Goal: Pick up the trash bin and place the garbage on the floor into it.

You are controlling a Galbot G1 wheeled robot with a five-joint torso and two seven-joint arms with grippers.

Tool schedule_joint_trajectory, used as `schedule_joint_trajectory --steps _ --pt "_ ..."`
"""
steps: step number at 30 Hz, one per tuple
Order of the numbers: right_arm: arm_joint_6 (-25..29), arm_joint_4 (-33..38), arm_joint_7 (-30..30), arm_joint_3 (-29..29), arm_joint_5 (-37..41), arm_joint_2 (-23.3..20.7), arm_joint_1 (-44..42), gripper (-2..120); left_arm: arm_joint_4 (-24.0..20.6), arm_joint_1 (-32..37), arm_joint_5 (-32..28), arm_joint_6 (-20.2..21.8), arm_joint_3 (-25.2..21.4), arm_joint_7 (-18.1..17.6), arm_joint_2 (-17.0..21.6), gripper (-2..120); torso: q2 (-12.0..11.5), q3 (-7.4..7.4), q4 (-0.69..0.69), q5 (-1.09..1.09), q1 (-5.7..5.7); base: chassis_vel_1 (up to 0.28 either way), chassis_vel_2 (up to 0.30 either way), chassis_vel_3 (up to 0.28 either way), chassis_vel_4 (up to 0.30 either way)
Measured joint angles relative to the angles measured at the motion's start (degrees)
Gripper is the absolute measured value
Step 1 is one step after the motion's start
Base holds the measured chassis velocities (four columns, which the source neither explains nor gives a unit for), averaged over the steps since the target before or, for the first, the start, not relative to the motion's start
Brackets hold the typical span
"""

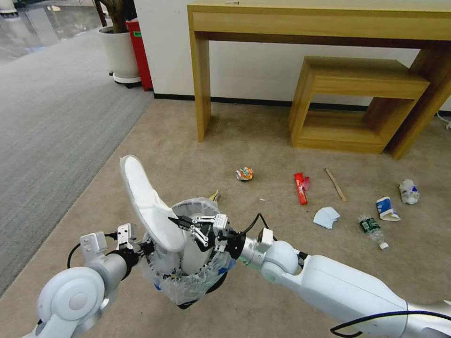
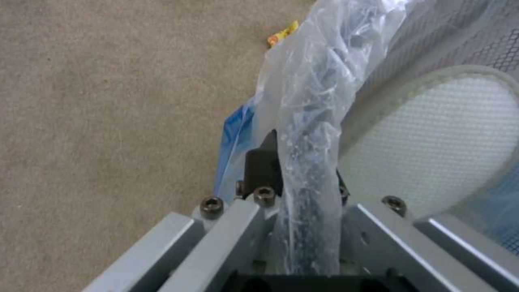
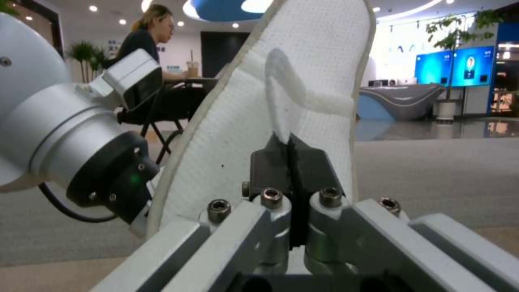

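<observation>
Head view, two slippers (image 1: pixel 148 202), one trash bin (image 1: pixel 192 281), seven floor scraps.

Black trash bin (image 1: pixel 188 277) w/ crinkly clear liner, off the floor (image 1: pixel 263 141); white slipper (image 1: pixel 148 202) sticks up out of it, tilted. Can (image 1: pixel 244 173), red wrapper (image 1: pixel 300 188), stick (image 1: pixel 336 184), blue mask (image 1: pixel 326 217), bottle (image 1: pixel 372 230), 2 crushed cups (image 1: pixel 387 209) lie scattered on beige carpet.

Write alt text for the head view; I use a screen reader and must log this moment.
The right gripper holds a white slipper upright in the bag-lined trash bin, whose rim the left gripper grips. Litter lies on the beige carpet: a crushed can, red wrapper and bottle.
</observation>
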Motion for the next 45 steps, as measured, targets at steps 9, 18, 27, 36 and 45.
schedule_joint_trajectory --steps 9,18,27,36,45 --pt "0.40 -0.30 0.08 0.50 -1.55 -0.68 -1.12 0 -0.27 -0.01 -0.50 -0.07 -0.62 -0.21 0.09 0 0.00 0.00 0.00 0.00 0.00 0.000 0.000 0.000 0.000" --pt "0.54 -0.09 0.04 0.98 -2.36 -1.64 -1.71 6 -0.24 -0.21 -0.77 -0.16 -0.89 -0.37 0.31 0 0.00 0.00 0.00 0.00 0.00 0.000 0.000 0.000 0.000" --pt "0.54 0.41 -0.58 1.80 -2.86 -2.71 -2.82 37 -0.01 -0.31 -1.16 -0.24 -1.32 -0.48 0.62 0 0.00 0.00 0.00 0.00 0.00 0.000 0.000 0.000 0.000" --pt "0.60 0.48 -1.03 2.34 -3.54 -3.01 -3.66 48 0.29 -0.38 -1.23 -0.32 -1.52 -0.54 0.70 0 0.00 0.00 0.00 0.00 0.00 0.000 0.000 0.000 0.000" --pt "0.90 0.32 -0.97 3.78 -4.27 -3.00 -4.58 49 0.18 -0.20 -1.24 -0.34 -1.54 -0.63 0.55 0 0.00 0.00 0.00 0.00 0.00 0.000 0.000 0.000 0.000"
